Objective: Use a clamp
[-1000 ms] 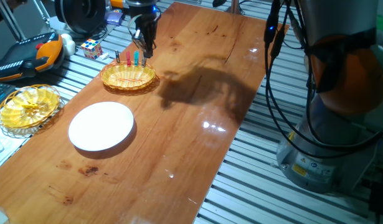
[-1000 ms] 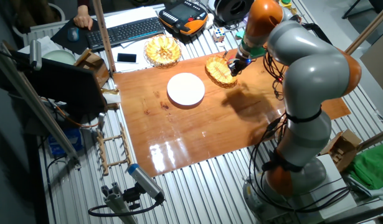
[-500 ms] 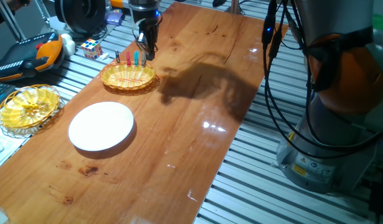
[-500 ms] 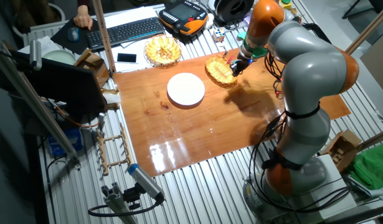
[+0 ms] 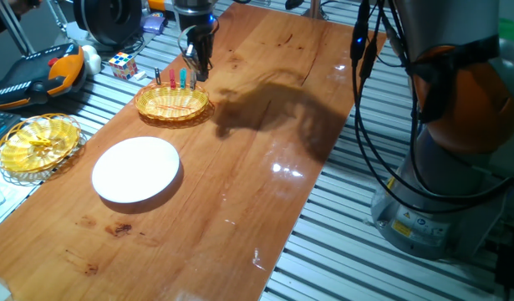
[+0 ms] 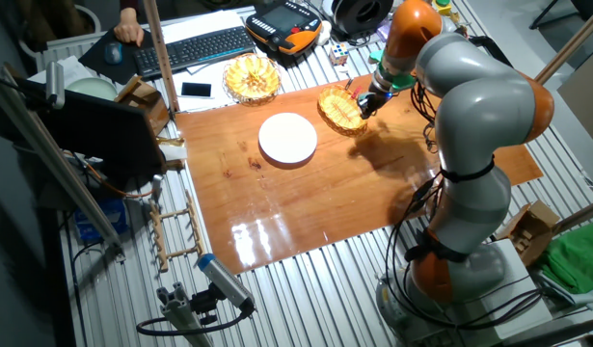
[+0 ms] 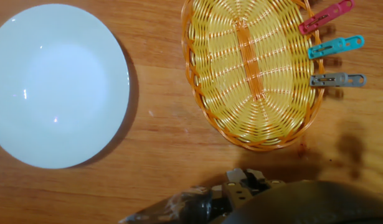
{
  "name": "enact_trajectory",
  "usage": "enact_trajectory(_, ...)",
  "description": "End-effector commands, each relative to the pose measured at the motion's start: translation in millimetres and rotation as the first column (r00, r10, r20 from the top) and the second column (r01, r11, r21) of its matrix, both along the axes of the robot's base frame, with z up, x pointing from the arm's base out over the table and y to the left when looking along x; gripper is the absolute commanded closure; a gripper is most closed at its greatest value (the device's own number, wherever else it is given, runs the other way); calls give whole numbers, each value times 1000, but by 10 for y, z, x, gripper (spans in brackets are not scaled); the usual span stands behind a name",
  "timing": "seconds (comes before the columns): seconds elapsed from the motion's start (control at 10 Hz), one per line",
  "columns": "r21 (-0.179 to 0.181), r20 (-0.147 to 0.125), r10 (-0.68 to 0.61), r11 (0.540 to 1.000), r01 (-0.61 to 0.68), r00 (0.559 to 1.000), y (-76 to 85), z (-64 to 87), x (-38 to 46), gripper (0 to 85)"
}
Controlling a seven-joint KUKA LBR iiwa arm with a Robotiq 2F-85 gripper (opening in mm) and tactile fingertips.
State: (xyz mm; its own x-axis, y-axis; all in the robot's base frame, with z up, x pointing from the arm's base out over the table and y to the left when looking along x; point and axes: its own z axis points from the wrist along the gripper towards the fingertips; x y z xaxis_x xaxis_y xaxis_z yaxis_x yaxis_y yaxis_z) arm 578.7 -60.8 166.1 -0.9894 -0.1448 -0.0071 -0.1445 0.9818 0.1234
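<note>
Clamp (image 7: 338, 79): grey peg clipped on yellow basket (image 7: 253, 68) rim, lowest of three in hand view, below teal peg (image 7: 335, 47) and red peg (image 7: 325, 17). Long axis horiz. in that view, pointing outward from rim; upright in fixed view. Arm reaches over far end of surface (image 5: 240, 167), gripper (image 5: 196, 63) pointing down just beside basket, apart from clamp. Gripper state: can't tell. White plate (image 7: 54, 81) near basket.

Four pegs (image 7: 336, 45) sit clipped on the basket (image 7: 250, 68) rim, beside the plate (image 7: 54, 81).
</note>
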Motion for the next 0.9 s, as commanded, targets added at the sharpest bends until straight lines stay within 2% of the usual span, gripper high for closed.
enact_trajectory(0.0, -12, -1, -8, 1000, 8, 1000, 2, 1, 1, 843)
enact_trajectory(0.1, -27, -6, -32, 999, 32, 999, 2, 1, 1, 843)
enact_trajectory(0.5, -39, -35, -74, 997, 73, 997, 2, 1, 1, 843)
enact_trajectory(0.6, -28, -30, -77, 997, 76, 997, 2, 1, 1, 843)
enact_trajectory(0.8, -38, -27, -65, 997, 64, 997, -26, -3, 6, 843)
